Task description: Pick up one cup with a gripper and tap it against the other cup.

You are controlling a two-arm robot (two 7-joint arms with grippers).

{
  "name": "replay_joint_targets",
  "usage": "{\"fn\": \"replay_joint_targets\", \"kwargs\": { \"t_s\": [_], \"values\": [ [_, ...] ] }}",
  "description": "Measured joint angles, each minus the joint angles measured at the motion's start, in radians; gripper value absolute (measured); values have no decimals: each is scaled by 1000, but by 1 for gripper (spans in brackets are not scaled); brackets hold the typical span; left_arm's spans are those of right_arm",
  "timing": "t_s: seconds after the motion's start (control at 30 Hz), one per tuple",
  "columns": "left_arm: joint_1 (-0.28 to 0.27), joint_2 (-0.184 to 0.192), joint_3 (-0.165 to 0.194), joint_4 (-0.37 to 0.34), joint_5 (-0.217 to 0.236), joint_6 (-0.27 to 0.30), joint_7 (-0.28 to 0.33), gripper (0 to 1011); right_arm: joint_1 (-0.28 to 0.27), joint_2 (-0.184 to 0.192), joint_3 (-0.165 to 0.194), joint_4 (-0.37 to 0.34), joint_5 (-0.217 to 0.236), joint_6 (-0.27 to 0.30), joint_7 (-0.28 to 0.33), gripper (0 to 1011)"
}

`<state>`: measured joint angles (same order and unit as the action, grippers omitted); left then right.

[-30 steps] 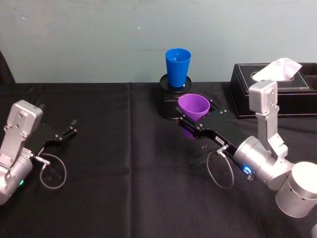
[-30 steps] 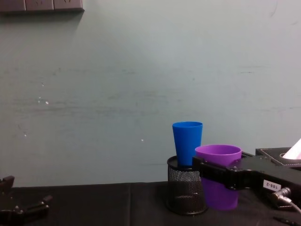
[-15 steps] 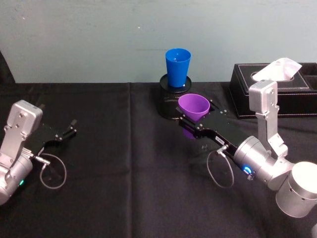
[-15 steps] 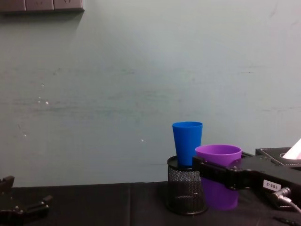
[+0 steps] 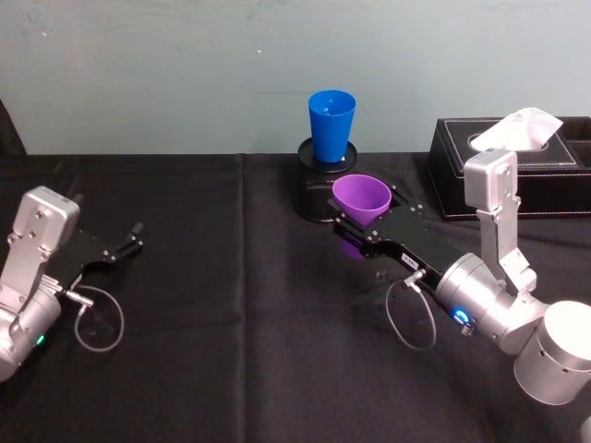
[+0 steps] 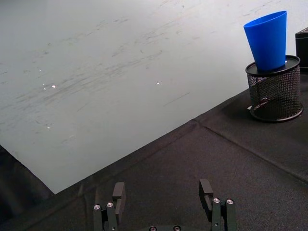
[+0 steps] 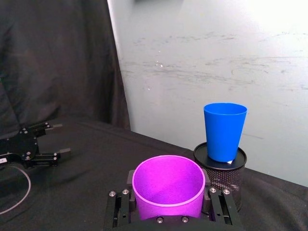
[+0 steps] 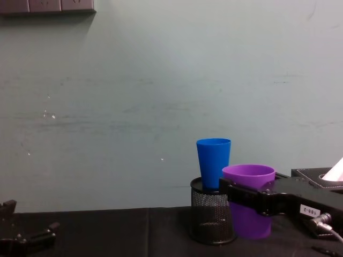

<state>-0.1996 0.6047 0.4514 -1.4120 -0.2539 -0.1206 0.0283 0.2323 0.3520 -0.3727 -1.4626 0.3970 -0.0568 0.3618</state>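
Observation:
My right gripper (image 5: 367, 212) is shut on the purple cup (image 5: 360, 195), its jaws clamped around the cup's body below the rim (image 7: 168, 185). The cup is upright, low over the black table, in front of and slightly right of the blue cup (image 5: 331, 124). The blue cup (image 8: 213, 163) stands upright on top of a black wire-mesh holder (image 8: 211, 218); a small gap separates the two cups (image 7: 224, 131). I cannot tell whether the purple cup's base touches the cloth. My left gripper (image 5: 125, 247) rests open at the far left of the table (image 6: 163, 192), holding nothing.
A black tissue box (image 5: 517, 180) with a white tissue (image 5: 528, 125) sticking out sits at the back right, close behind my right arm. A pale wall (image 8: 161, 96) runs along the table's far edge. Black cloth (image 5: 240, 305) covers the table between the arms.

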Motion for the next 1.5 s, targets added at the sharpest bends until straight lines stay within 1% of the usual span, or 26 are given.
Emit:
{"fn": "replay_joint_targets", "kwargs": {
  "t_s": [1.5],
  "values": [
    [0, 0, 0, 0, 0, 0, 0, 1000, 0, 0, 0, 0, 0, 0, 0, 739]
  ]
}}
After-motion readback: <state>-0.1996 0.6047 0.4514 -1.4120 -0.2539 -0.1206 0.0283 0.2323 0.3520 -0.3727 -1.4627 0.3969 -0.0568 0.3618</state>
